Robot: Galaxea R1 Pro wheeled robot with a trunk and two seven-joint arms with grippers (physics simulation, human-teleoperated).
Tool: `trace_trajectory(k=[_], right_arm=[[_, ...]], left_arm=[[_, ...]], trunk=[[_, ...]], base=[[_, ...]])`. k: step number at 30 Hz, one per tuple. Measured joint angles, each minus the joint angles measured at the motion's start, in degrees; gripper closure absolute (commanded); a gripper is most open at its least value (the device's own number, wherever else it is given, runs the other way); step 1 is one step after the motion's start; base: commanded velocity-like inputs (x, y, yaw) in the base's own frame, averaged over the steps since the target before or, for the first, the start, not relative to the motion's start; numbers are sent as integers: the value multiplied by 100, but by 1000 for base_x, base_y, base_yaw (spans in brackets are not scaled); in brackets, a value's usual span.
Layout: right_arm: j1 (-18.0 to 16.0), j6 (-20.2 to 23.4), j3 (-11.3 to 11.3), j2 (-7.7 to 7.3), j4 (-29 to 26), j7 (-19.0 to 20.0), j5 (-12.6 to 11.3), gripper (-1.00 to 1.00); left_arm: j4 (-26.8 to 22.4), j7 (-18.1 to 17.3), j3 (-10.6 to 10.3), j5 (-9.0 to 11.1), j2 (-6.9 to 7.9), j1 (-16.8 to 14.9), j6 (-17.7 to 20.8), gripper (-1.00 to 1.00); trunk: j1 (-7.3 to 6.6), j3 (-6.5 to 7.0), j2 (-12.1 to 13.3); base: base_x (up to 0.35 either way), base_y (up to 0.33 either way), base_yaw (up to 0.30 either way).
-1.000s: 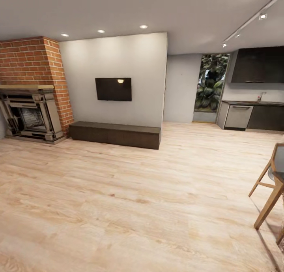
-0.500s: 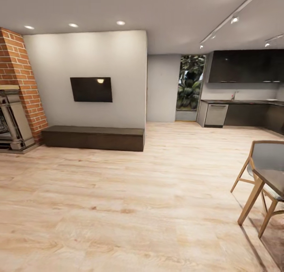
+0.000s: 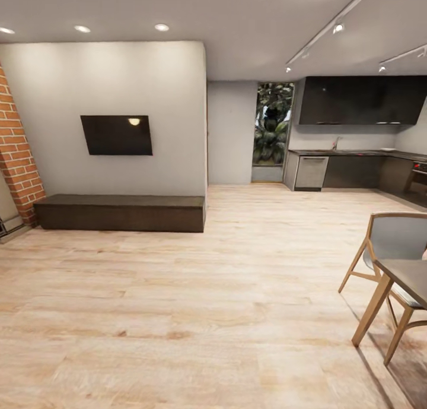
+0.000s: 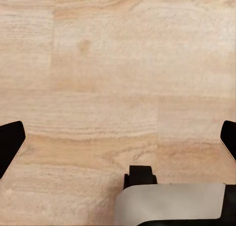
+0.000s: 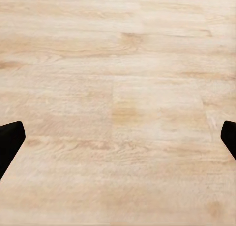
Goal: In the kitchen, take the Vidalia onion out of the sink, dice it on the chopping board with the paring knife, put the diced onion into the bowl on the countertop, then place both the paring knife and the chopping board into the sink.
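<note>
Head view: a wide run of pale wooden floor [image 3: 196, 314] lies between the robot and the kitchen at the far right of the room. There the dark countertop [image 3: 356, 152] runs along the back wall under black upper cabinets [image 3: 362, 100], with a chrome tap [image 3: 336, 142] rising from it where the sink would be; the basin itself, the onion, board, knife and bowl are too small and far off to make out. A steel-fronted appliance [image 3: 311, 172] stands under the counter's left end, beside a tall window with foliage [image 3: 271, 124]. Nearer, at the right edge, a wooden chair [image 3: 388, 249] with a grey seat back is drawn up against the corner of a dining table [image 3: 409, 278]; these stand at the right side of the direct line to the kitchen. To the left a white partition wall carries a black television [image 3: 117, 135] above a long low dark bench [image 3: 120, 212], with a brick chimney breast [image 3: 16, 154] at the far left edge. Left wrist view: the left gripper [image 4: 118, 140] faces the floor boards, its two dark fingertips far apart and nothing between them; part of the robot's grey base [image 4: 169, 204] shows below. Right wrist view: the right gripper [image 5: 118, 137] is likewise spread wide over bare boards, holding nothing.
</note>
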Motion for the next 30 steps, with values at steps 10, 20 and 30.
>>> trace_trajectory(k=[10,20,30], right_arm=[[1,-2,0,0,-2,0,0,-100],[1,-2,-1,0,4,0,0,-100],[1,-1,0,0,6,0,0,-100]], left_arm=[[0,0,0,3,0,0,0,-100],[-1,0,0,2,0,0,0,-100],[3,0,0,1,0,0,0,-100]], trunk=[[0,0,0],[0,7,0],[0,31,0]], base=[[317,0,-1],[317,0,-100],[317,0,-174]])
